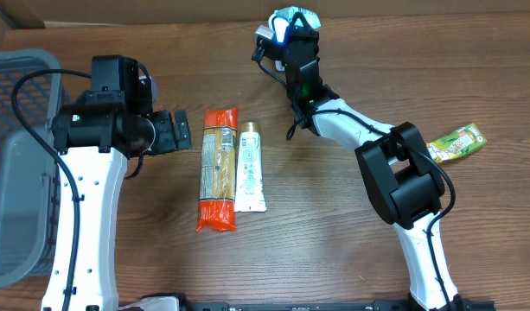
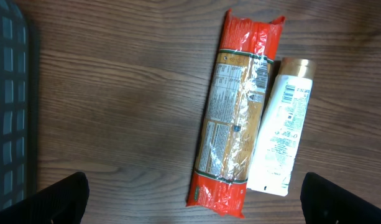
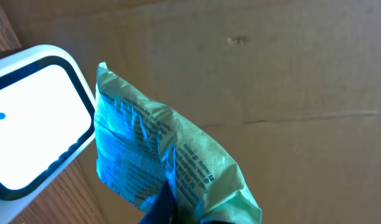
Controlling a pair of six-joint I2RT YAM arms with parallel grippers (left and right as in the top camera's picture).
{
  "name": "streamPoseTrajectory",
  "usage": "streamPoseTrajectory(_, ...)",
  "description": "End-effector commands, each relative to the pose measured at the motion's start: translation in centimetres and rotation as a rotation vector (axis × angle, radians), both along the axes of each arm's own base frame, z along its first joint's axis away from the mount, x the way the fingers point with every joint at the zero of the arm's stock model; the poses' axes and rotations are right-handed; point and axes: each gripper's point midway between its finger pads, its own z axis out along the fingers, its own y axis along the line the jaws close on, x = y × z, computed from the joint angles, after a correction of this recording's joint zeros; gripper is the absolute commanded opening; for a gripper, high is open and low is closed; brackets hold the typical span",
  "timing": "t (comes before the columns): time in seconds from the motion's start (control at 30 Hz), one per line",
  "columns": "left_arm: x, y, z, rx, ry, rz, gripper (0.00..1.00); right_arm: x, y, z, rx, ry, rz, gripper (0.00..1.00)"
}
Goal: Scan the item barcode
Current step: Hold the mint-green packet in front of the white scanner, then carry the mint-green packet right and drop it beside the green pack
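Grey mesh basket [image 1: 22, 155] at the nine o'clock edge of the wooden table [image 1: 334, 242]. Just right of it, the left gripper [image 1: 186, 130] hovers over bare wood, jaws spread as wide as they go and holding nothing. Its dark fingertips [image 2: 63, 198] frame the lower corners of the left wrist view.

At that gripper's three o'clock lie an orange pasta packet [image 1: 219, 168] and a white tube [image 1: 251, 167], touching side by side, each running from twelve to six o'clock.

Toward the table's twelve o'clock, the right gripper [image 1: 290, 24] is clamped tight on a pale green packet [image 3: 168, 165], pinched at its lower edge. In the right wrist view the packet sits just beside a white scanner [image 3: 35, 124], at the scanner's four o'clock. Whether a barcode faces the lit window is unclear. Brown cardboard wall [image 3: 289, 74] stands behind.

At three o'clock a second green packet [image 1: 456, 142] lies flat, its inner end hidden by the right arm.
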Motion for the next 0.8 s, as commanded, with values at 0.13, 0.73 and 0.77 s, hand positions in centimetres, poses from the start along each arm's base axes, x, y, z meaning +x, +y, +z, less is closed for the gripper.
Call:
streamPoseTrajectory(0.13,-0.1,0.1,0.0,0.005,-0.001,0.01,1.0,-4.1,-0.6,12.5,0.341,-0.028,-0.02,0.04)
streamPoseTrajectory(0.73,-0.1,0.1,0.0,0.005,-0.001,0.01,1.0,-22.6,-18.9,2.7,1.5,0.92,-0.815,0.04)
streamPoseTrajectory(0.77,-0.1,0.1,0.0,0.005,-0.001,0.01,0.99,-22.6,-20.1,1.7,1.522,0.905,-0.855,0.04)
